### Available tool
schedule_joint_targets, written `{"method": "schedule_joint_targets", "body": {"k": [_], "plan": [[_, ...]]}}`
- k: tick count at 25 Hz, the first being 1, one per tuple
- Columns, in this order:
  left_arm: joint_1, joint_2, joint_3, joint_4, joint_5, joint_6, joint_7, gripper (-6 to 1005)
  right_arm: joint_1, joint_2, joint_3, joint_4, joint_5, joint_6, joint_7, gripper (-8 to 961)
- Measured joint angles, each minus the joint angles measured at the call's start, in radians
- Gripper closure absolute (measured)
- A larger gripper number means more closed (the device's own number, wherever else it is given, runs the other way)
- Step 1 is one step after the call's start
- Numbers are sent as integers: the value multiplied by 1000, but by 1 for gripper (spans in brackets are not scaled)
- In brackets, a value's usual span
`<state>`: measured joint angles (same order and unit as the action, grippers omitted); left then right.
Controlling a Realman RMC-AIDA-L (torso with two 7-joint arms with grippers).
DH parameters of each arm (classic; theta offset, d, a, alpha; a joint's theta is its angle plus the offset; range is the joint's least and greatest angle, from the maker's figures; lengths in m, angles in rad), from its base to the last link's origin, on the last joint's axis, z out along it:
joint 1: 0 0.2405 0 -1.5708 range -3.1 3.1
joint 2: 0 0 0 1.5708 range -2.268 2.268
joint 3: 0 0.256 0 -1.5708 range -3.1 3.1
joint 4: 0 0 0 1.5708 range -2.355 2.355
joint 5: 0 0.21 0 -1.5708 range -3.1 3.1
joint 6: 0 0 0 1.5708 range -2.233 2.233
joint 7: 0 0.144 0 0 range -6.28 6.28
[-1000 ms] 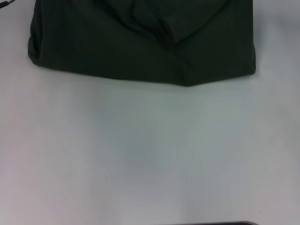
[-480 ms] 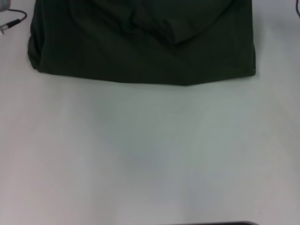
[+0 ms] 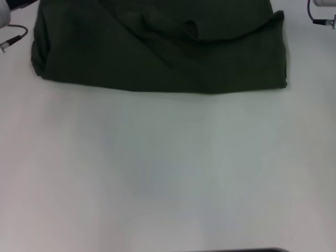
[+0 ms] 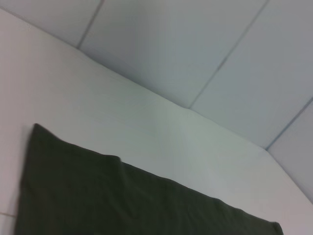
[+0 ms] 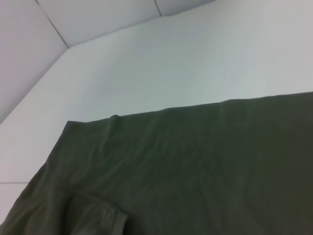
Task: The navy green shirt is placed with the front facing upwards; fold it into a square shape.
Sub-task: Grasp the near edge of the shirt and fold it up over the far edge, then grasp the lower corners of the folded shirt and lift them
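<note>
Shirt (image 3: 157,52) lies folded into a dark olive-green block at the far edge of the white table (image 3: 168,173), its near edge straight and a loose fold draped across the top. No lettering or tag is visible on it. The head view catches only slivers of the left gripper (image 3: 4,11) and right gripper (image 3: 323,8) at the shirt's far corners; possibly just their housings, so I cannot tell their state. Both wrist views show cloth (image 4: 122,196) (image 5: 186,166), table and wall panels (image 4: 195,49).

The navy green shirt (image 3: 157,50) lies folded on the table (image 3: 168,173), at its far side.
</note>
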<state>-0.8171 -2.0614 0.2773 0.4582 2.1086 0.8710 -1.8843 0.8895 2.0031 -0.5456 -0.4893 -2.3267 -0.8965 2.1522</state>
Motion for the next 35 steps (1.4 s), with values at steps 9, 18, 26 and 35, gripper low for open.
{"method": "schedule_joint_targets", "body": {"k": [9,18,26,35], "plan": [[40,-27,11,57,-22,37,4,258,-29,-11,2,-11,88,-46,-27,318],[117,-8,104,153,-15,281,-52,103,-211,-31,0,-74,294,-321,-176,283],[194,-32,153,228,-19,426,-73,85,-341,-91,-6,-79,249,-496,-143,287],[237,-48,154,248,-20,523,-65,88,-352,-128,-10,-83,111,-564,-36,296]]}}
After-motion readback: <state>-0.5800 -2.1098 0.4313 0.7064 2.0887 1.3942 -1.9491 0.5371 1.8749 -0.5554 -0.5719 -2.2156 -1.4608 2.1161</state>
